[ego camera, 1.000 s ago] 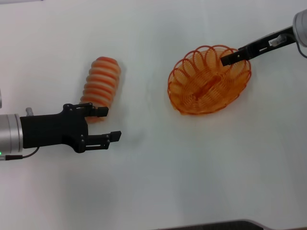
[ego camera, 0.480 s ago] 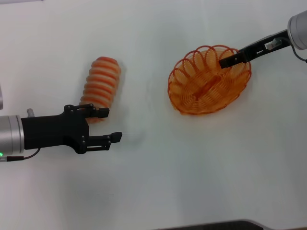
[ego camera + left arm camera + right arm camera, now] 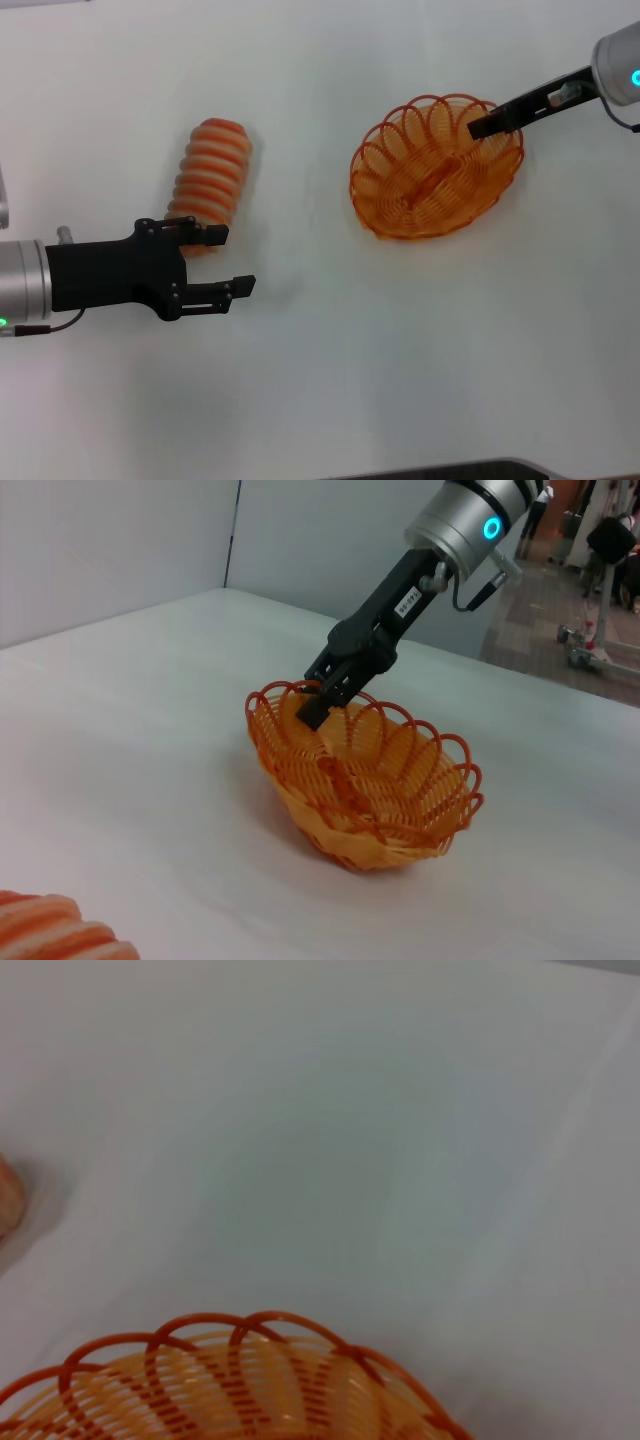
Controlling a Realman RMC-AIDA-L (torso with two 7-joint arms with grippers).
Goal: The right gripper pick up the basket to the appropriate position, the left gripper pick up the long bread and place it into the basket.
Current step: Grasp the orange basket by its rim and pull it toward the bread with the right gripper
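The long bread [image 3: 212, 170] lies on the white table at the left, ridged orange with cream stripes; a corner of it also shows in the left wrist view [image 3: 50, 935]. My left gripper [image 3: 230, 260] is open and empty, just in front of the bread's near end, one fingertip almost at it. The orange wire basket [image 3: 372, 190] stands on the table at the right, empty. My right gripper [image 3: 478, 126] reaches in from the right with its tip at the basket's far right rim. The left wrist view shows that gripper [image 3: 318, 702] at the scalloped rim of the basket [image 3: 380, 830].
The white table [image 3: 330, 380] stretches between bread and basket and toward the front edge. The right wrist view shows the basket's rim [image 3: 230, 1390] and bare table beyond it.
The right arm has shifted slightly downward, its tip now nearer the rim's edge. The basket, the bread and the left gripper have stayed where they were.
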